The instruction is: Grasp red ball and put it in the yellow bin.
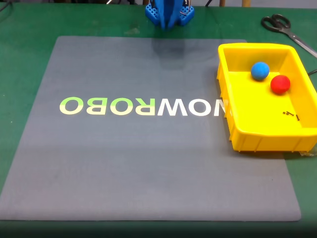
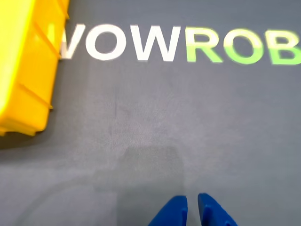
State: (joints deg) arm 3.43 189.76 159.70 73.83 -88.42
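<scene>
Blue fingertips of the gripper (image 2: 192,211) poke up from the bottom edge of the wrist view, nearly together with only a thin slit between them and nothing held. They hang over bare grey mat (image 2: 155,122), which suits an arm drawn back to its resting pose; in the fixed view the blue arm (image 1: 168,12) sits at the top centre of the frame, beyond the mat's far edge.

Judging by how things lie, the placing looks finished. In the fixed view the red ball (image 1: 280,84) rests on the floor of the yellow bin (image 1: 262,141), in the upper right part of the frame, just beside the blue ball (image 1: 259,70) and seemingly not quite touching it. Both sit toward the bin's far end, kept in by the raised walls. The bin stands at the mat's right edge, partly on the mat and partly on the green table cover (image 1: 29,25), likely so that it stays within the arm's reach.

Large lettering (image 2: 178,43) is printed across the mat. In the wrist view it reads "WOWROB", the first letters white, the rest light green, cut off at the right edge. The fixed view shows it upside down, ending in "ROBO". Scissors (image 1: 285,27) lie on the green cover at the upper right.
</scene>
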